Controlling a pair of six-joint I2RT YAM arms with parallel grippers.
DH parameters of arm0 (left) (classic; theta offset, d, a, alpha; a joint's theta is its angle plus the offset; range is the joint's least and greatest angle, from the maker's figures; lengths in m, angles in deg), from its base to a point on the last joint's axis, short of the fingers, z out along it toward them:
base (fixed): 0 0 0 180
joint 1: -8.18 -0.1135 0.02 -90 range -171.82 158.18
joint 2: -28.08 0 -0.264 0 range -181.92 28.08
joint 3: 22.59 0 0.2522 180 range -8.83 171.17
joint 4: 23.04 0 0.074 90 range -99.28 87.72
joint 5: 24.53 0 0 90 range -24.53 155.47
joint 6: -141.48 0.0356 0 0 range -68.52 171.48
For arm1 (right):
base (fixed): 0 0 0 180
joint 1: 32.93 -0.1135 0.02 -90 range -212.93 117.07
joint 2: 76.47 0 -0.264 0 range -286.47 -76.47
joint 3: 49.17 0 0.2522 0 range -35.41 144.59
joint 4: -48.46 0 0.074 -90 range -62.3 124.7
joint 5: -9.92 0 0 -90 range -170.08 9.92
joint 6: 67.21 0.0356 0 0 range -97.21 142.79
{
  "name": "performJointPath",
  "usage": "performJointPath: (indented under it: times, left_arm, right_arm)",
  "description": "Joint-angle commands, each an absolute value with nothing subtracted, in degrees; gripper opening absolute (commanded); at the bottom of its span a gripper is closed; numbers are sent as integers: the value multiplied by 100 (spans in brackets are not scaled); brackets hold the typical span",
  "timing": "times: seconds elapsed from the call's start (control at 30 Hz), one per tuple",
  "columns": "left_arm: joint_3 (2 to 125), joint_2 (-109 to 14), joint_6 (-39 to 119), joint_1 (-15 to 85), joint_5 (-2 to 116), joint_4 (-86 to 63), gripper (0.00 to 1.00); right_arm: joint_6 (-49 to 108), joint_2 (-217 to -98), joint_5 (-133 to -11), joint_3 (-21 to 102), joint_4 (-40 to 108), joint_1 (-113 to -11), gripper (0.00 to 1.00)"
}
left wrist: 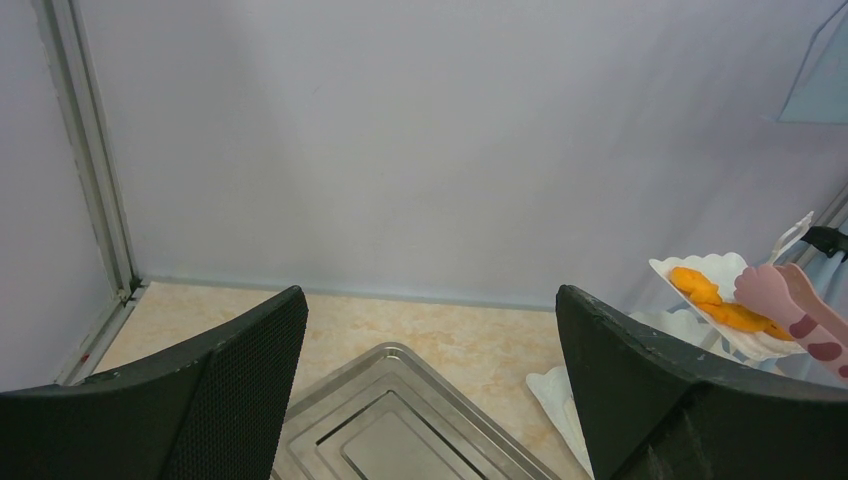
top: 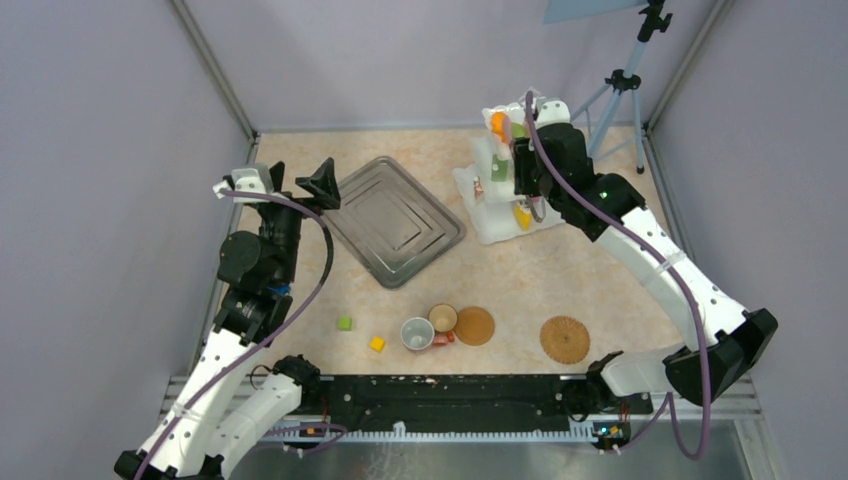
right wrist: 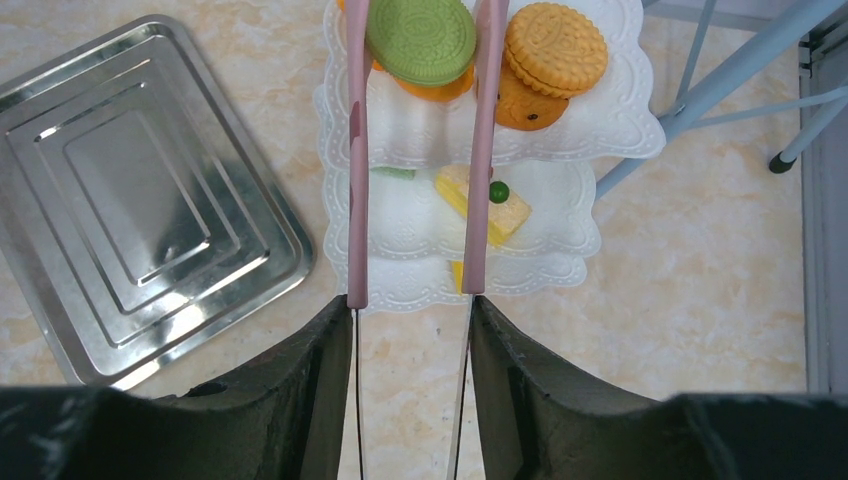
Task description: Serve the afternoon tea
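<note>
Squeezing pink tongs (right wrist: 357, 150) around a green cookie (right wrist: 420, 38) atop the stand (right wrist: 610, 130), the right claw (right wrist: 411, 318) risked knocking orange rounds (right wrist: 555, 45) off.

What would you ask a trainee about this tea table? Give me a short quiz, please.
1. True or false: pastries lie on the steel tray.
2. Which pastry sits between the pink tongs? A) orange cookie B) green cookie C) yellow cake wedge
3. How many woven round mats lie on the table?

Key: 1 false, since the tray carries nothing; 2 B; 3 two.
</note>
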State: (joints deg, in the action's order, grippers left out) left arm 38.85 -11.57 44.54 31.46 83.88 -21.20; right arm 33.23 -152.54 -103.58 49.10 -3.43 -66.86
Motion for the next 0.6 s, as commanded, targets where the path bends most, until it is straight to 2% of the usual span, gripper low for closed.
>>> performJointPath:
  times: [0.0,0.57]
  left_arm:
    - [3994,-1160,4436,3129,8303,-2288,99]
    - [3988,-1155,4444,3128,8308,-2280,99]
  right_arm:
    - [3235,-15258,-10443,5239,-28,-6642,43]
    - [3181,-15232,-10438,5223,11,-6642,46]
